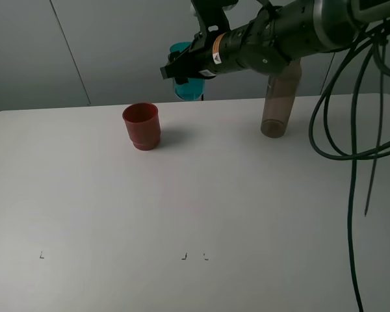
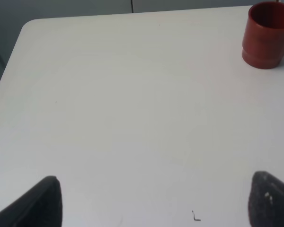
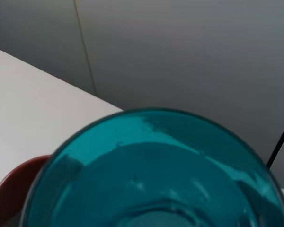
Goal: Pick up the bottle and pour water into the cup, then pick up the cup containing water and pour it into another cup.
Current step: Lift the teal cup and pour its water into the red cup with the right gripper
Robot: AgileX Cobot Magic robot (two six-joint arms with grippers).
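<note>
The right gripper [image 1: 185, 70] is clamped on the teal cup [image 1: 190, 88] and holds it in the air, clear of the table [image 1: 214, 208], behind and to the right of the red cup [image 1: 142, 126]. In the right wrist view the teal cup's mouth fills the frame, with what looks like water inside, and the red cup's rim shows just beyond its edge. The bottle [image 1: 277, 104] stands upright, well apart on the right. The left gripper [image 2: 156, 202] hangs over bare table, jaws apart and holding nothing.

The step in hand looks like the second pour. To do it well:
1. Bring the teal lip squarely over the red mouth and come down close before tilting.
2. Roll the wrist slowly, so that 1 thin stream falls inside the rim.
3. Avoid nudging the red cup, which likely tips easily.
</note>
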